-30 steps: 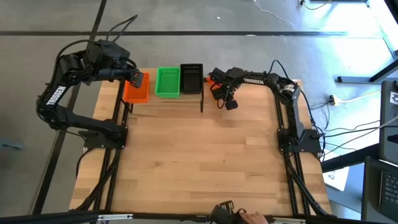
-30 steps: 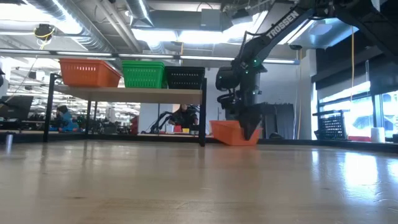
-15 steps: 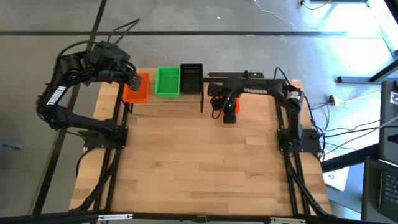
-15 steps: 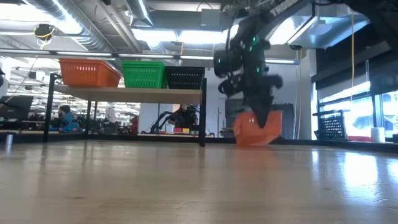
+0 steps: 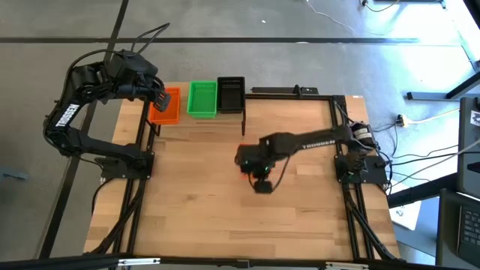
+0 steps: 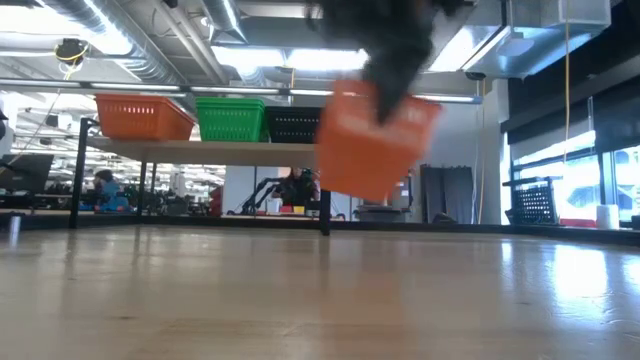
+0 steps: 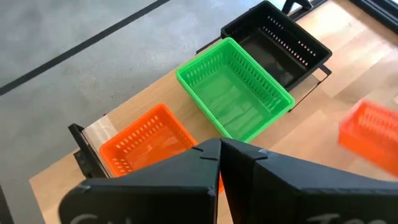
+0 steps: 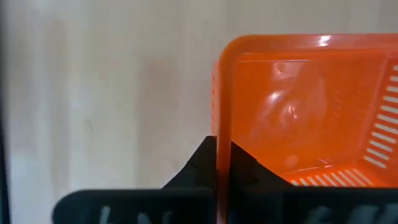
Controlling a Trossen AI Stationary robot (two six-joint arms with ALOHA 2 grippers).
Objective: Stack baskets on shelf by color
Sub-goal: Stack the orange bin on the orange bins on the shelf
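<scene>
Orange basket is in transit: right end effector is clamped on one wall of it, carrying it tilted in the air over the middle of the worktop, well clear of the surface in the low view. In the high view the basket is mostly hidden under the right arm, only a sliver of orange showing. Shelf stands along the worktop's far edge toward the far left corner, holding an orange stack, a green stack and a black stack side by side. Step in hand looks like carrying this orange basket to a spot on the open worktop. Next move calls for lowering the tilted basket onto the open worktop and letting go, while the left end effector, fingers together and empty, hovers right above the orange stack. Worktop is pale wood planks, otherwise bare. Room behind: lit ceiling, ducts, a dark bin by the windows.
</scene>
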